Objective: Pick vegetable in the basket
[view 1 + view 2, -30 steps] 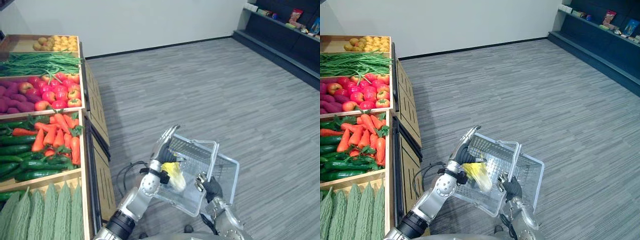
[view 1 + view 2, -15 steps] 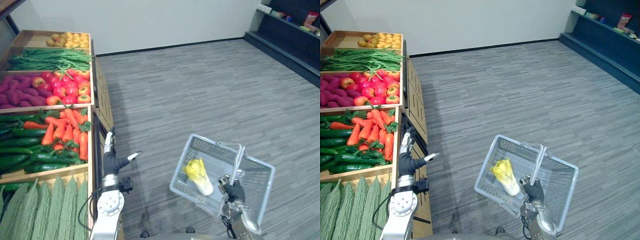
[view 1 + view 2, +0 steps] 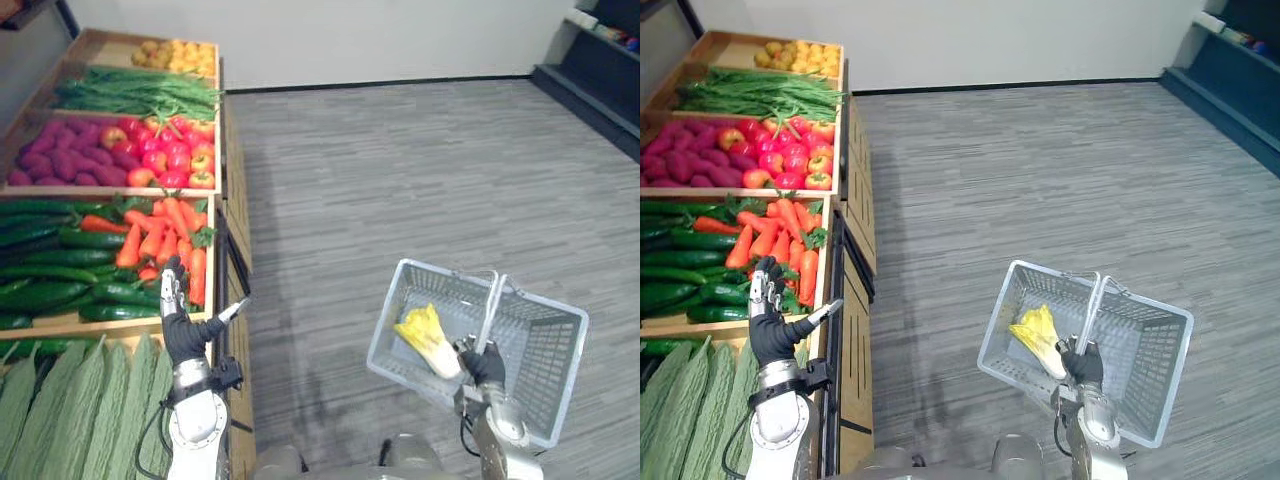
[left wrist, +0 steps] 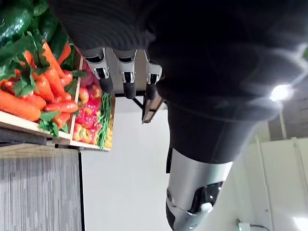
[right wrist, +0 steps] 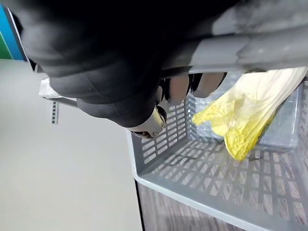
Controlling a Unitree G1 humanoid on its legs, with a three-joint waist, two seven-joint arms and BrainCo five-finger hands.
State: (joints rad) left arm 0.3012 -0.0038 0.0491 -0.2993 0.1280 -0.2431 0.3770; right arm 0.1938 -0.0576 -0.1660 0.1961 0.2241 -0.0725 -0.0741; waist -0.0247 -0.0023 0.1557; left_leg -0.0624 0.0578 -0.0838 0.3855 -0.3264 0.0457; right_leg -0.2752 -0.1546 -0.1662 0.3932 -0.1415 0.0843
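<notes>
A grey plastic basket [image 3: 540, 345] hangs over the floor at lower right. My right hand [image 3: 486, 366] is shut on its handle [image 3: 492, 310]; the right wrist view shows the fingers [image 5: 180, 86] curled round the bar. A yellow leafy cabbage [image 3: 427, 338] lies inside against the basket's near-left wall, also seen as cabbage [image 5: 245, 115]. My left hand [image 3: 186, 328] is open and holds nothing. It stands upright at the front edge of the produce stand, fingers [image 4: 126, 79] straight, thumb out to the right, just in front of the carrots [image 3: 165, 235].
The wooden produce stand [image 3: 237, 250] runs along the left: bitter gourds [image 3: 90, 400] nearest, then cucumbers [image 3: 60, 270], carrots, red apples [image 3: 165, 160], purple roots [image 3: 55, 165], green beans [image 3: 140, 92]. Grey floor lies open between stand and basket. Dark shelving [image 3: 600, 70] stands far right.
The camera has shifted. My left hand left the cabbage in the basket and swung left to the stand's edge by the carrots. The right hand still holds the handle.
</notes>
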